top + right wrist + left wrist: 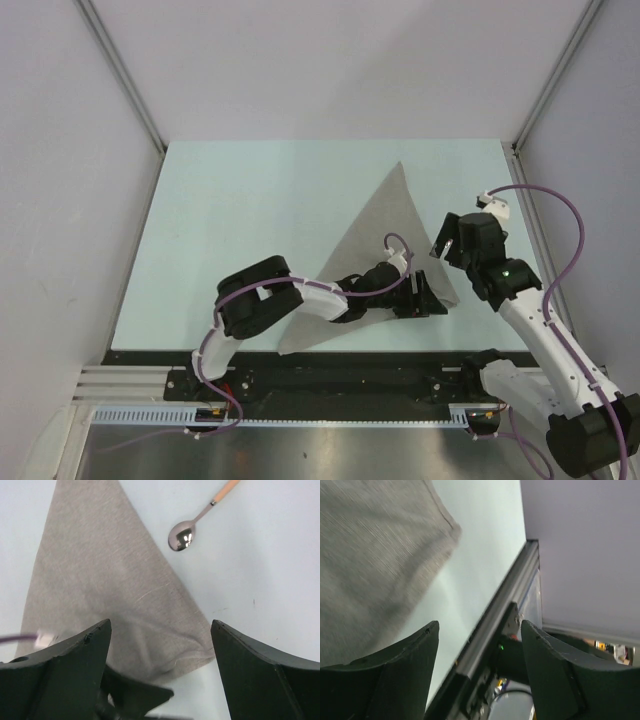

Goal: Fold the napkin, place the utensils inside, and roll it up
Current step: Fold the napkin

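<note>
— Since the napkin point(385, 250) lies as a flat triangle on the worktop point(250, 220), right of centre, how would it handle?
— Light, soft and limp, I'd judge. It will sag and slide rather than hold an edge. Best taken at a corner or along the hem, pinching every layer there.
— And the left end effector point(420, 300)?
— Over the napkin's near right corner, jaws apart, nothing between them.
— The right end effector point(447, 243)?
— Hovering just beside the cloth's right edge, jaws wide and empty. Its wrist view shows a spoon point(182, 536) with a pale handle on bare worktop, near the cloth but apart from it.
</note>
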Robot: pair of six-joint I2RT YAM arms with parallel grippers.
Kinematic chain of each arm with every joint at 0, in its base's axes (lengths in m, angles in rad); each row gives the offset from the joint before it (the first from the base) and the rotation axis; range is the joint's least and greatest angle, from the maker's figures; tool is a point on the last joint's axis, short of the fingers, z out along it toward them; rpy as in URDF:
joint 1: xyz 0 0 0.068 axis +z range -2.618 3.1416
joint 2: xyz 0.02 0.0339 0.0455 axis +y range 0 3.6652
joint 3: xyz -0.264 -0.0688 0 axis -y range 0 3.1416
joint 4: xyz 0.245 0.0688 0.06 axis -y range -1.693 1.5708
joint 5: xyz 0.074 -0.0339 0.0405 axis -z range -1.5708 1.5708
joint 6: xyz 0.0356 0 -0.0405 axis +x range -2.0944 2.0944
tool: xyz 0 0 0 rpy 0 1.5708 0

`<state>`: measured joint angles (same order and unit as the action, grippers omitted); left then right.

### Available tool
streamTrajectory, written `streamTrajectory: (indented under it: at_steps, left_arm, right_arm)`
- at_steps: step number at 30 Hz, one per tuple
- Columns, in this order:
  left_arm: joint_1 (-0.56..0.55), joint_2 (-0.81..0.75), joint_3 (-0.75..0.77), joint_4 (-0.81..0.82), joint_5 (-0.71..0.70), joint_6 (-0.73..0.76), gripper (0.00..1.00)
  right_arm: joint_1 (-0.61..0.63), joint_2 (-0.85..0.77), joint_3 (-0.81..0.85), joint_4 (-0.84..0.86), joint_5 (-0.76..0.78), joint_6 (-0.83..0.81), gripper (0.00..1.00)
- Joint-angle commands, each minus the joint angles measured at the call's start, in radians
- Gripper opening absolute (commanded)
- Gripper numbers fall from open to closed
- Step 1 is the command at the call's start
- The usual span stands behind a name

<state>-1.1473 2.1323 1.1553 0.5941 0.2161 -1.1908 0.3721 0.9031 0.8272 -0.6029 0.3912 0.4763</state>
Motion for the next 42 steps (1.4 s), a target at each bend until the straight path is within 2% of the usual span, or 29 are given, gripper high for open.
streamTrajectory:
  at_steps: [1, 5, 11, 15, 18, 24, 31, 35, 42]
  left_arm:
    - [-0.006, -0.15, -0.081, 0.096, 0.065, 0.085, 0.72]
    - [-0.003, -0.264, -0.153, 0.055, 0.057, 0.213, 0.74]
    - [0.109, -0.448, -0.302, -0.143, -0.078, 0.367, 0.74]
    - [0.142, -0.595, -0.416, -0.361, -0.269, 0.509, 0.74]
    - [0.161, -0.713, -0.504, -0.454, -0.34, 0.52, 0.77]
    - [0.244, -0.857, -0.715, -0.352, -0.255, 0.439, 0.78]
    - [0.354, -0.786, -0.867, -0.16, -0.092, 0.3, 0.79]
    - [0.393, -0.793, -0.896, -0.177, -0.104, 0.321, 0.79]
    - [0.402, -0.854, -0.893, -0.312, -0.155, 0.376, 0.79]
  right_arm:
    - [-0.142, -0.01, 0.01, 0.067, -0.199, -0.016, 0.86]
    - [-0.231, 0.04, -0.008, 0.095, -0.293, -0.031, 0.87]
    - [-0.275, 0.123, -0.014, 0.117, -0.382, 0.002, 0.84]
    - [-0.28, 0.158, -0.057, 0.144, -0.382, 0.001, 0.84]
    - [-0.279, 0.197, -0.086, 0.193, -0.467, 0.018, 0.84]
    - [-0.231, 0.284, -0.109, 0.305, -0.505, 0.042, 0.84]
    - [-0.203, 0.465, -0.085, 0.38, -0.502, 0.044, 0.84]
    - [-0.203, 0.523, -0.083, 0.403, -0.491, 0.044, 0.84]
    - [-0.213, 0.622, -0.069, 0.41, -0.437, 0.03, 0.84]
